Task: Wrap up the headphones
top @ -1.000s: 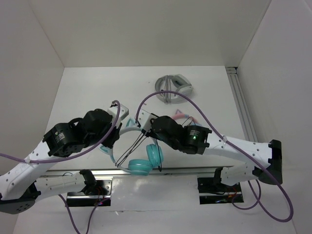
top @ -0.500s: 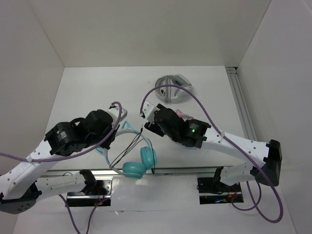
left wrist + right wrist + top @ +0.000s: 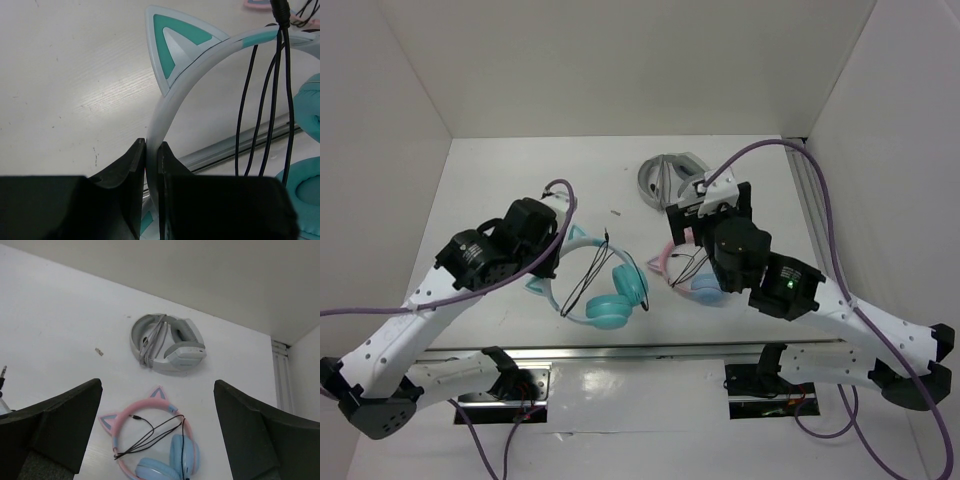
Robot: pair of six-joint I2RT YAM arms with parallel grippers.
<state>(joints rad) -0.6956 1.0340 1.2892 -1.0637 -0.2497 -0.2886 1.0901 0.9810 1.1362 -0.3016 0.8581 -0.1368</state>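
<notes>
The headphones [image 3: 612,297] are teal with a whitish headband [image 3: 169,107] and pointed cat ears [image 3: 172,42], and hang in the air above the front part of the table. My left gripper [image 3: 151,149] is shut on the headband just below one ear. The thin black cable [image 3: 272,100] hangs in several loops across the band, its plug [image 3: 279,7] free at the top. My right gripper [image 3: 157,390] stands wide open and empty, raised above the pink-and-blue set, away from the teal headphones.
Pink-and-blue cat-ear headphones [image 3: 131,412] with their own black cable lie right of the teal pair. Grey-white folded headphones [image 3: 170,347] sit at the back. A small scrap [image 3: 99,351] lies on the table. A metal rail [image 3: 640,350] runs along the near edge; white walls enclose the table.
My right gripper let go of the black cable, opened wide and pulled back to the right over the pink headphones. My left gripper kept its hold and shifted the teal headphones slightly away from the rail.
</notes>
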